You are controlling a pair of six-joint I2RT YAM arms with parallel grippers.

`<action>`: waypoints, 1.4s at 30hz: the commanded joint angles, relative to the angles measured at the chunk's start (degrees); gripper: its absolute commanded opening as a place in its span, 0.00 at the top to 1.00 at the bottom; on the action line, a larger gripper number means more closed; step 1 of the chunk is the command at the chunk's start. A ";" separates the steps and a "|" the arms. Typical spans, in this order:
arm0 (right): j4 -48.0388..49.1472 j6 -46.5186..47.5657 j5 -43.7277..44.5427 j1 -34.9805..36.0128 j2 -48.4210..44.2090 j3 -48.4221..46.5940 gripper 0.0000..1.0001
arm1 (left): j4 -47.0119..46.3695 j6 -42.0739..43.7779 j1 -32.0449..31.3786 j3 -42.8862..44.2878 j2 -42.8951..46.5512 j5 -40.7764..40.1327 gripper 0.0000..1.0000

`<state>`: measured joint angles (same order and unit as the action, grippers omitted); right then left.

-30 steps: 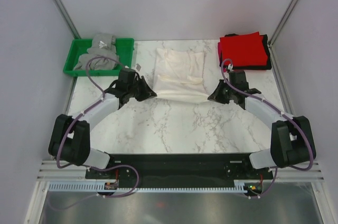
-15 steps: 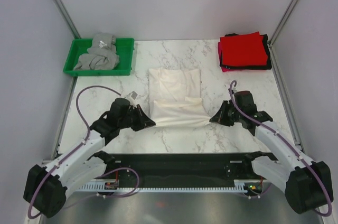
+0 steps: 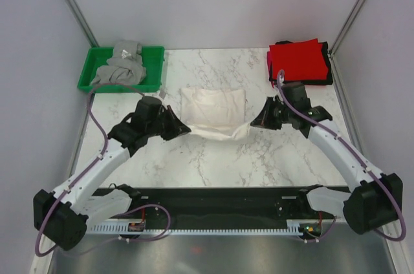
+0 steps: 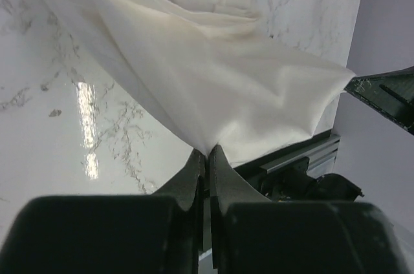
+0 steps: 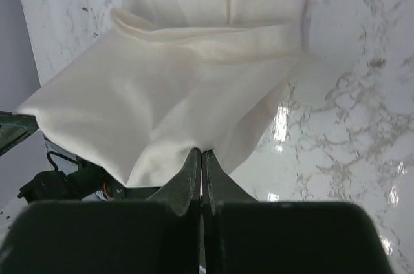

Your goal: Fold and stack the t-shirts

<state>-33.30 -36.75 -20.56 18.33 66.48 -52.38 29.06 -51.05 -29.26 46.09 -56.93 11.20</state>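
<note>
The left gripper (image 3: 187,131) is clamped tight on the near left corner of the white t-shirt (image 3: 213,106). In its wrist view the two dark fingers (image 4: 191,174) meet with only a pinch of cloth between them, and the fabric fans up and away from the tips. The right gripper (image 3: 254,121) is closed the same way on the near right corner, its fingers (image 5: 186,174) together on a small fold of cloth.

The white t-shirt lies on the marble table (image 3: 220,158) to the right of the green tray (image 3: 88,75) and a little nearer the arm bases. Its far part rests flat. Its near edge is lifted and hangs in a shallow sag between the two grippers.

Both arms reach forward from their bases with elbows bent outward, and the grippers turn inward to face each other across the cloth. The left gripper sits just right of the tray's near right corner, the right gripper well to the right of it.

A crumpled grey t-shirt (image 3: 121,67) lies inside the tray. Far to the tray's right, at the same far edge of the table, a folded red t-shirt (image 3: 297,59) sits on top of a black t-shirt (image 3: 327,62)
</note>
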 commanded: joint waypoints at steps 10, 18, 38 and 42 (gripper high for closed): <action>-0.54 7.83 0.17 -2.15 27.55 -27.49 1.00 | -0.05 8.85 11.58 24.91 -24.36 2.06 0.98; -0.36 9.24 -2.73 -4.53 42.05 -37.44 1.00 | -2.34 9.82 16.24 35.73 -40.00 8.04 0.98; 5.97 4.50 -6.15 -9.01 64.82 -59.66 0.36 | -1.38 7.63 20.64 69.37 -75.68 17.96 0.62; 5.26 3.79 -4.06 -9.10 60.80 -63.29 0.32 | 6.00 8.15 20.64 86.42 -81.32 22.46 0.40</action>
<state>-30.24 -31.83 -25.34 9.69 132.16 -111.15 31.48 -43.16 -8.95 121.30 -137.99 27.88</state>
